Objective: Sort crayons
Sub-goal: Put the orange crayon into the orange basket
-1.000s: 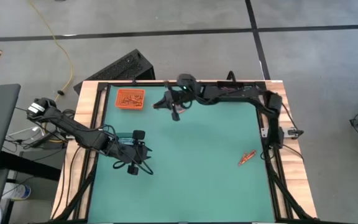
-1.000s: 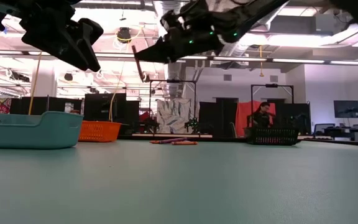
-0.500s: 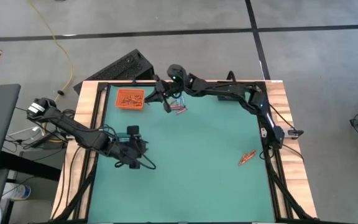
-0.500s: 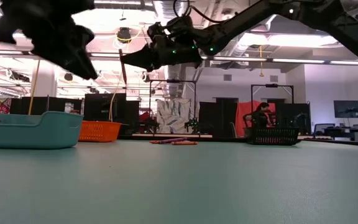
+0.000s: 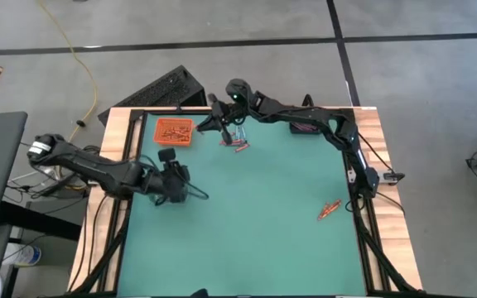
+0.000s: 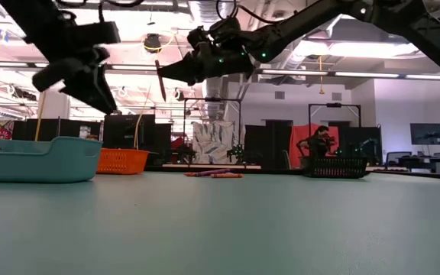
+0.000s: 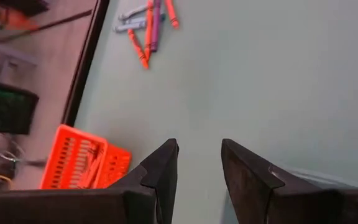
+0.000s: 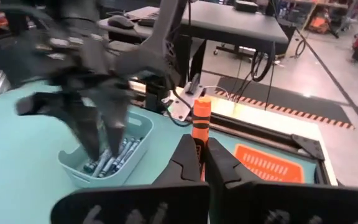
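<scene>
The right gripper hangs above the table's far edge, its fingers clamped on an orange crayon. Only the right wrist view shows that crayon plainly, standing upright between the fingertips; the low view gives it as a thin dark stick drooping from the gripper. Just beside this gripper lies a small heap of crayons; the orange tray sits near it on the other side. The left wrist view alone resolves that heap into orange, blue-grey and purple sticks. The left gripper hovers over the table's left part, fingers parted and empty. A teal tray of blue-grey crayons, beneath it, shows from the right wrist. More crayons lie well apart, by the right edge.
</scene>
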You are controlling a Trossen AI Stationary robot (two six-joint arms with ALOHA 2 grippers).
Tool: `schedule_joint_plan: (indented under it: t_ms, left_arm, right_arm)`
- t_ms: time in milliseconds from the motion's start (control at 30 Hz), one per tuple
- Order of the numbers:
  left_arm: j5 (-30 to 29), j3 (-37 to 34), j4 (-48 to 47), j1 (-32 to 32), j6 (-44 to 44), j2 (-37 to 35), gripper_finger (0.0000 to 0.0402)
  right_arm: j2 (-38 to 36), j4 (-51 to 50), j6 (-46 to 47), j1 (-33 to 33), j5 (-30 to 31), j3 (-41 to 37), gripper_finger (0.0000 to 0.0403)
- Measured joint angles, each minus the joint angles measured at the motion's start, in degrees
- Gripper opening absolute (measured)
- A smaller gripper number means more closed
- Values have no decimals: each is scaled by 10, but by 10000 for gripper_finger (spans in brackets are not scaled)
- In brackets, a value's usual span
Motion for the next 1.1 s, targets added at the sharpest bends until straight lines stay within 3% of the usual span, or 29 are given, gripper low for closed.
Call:
schedule_joint_plan:
  t_ms: [167, 433, 700, 1100]
  left_arm:
    - [55, -73, 65, 79, 20, -83, 114]
    - [65, -115, 94, 148, 19, -178, 114]
    - [56, -115, 240, 156, 90, -194, 114]
    - [66, -116, 328, 139, 187, -238, 114]
  right_arm:
    - [1, 25, -10, -2, -2, 0, 0]
    - [10, 131, 14, -4, 13, 1, 0]
    - [31, 155, 51, -1, -13, -1, 0]
    - [-25, 90, 5, 33, -17, 0, 0]
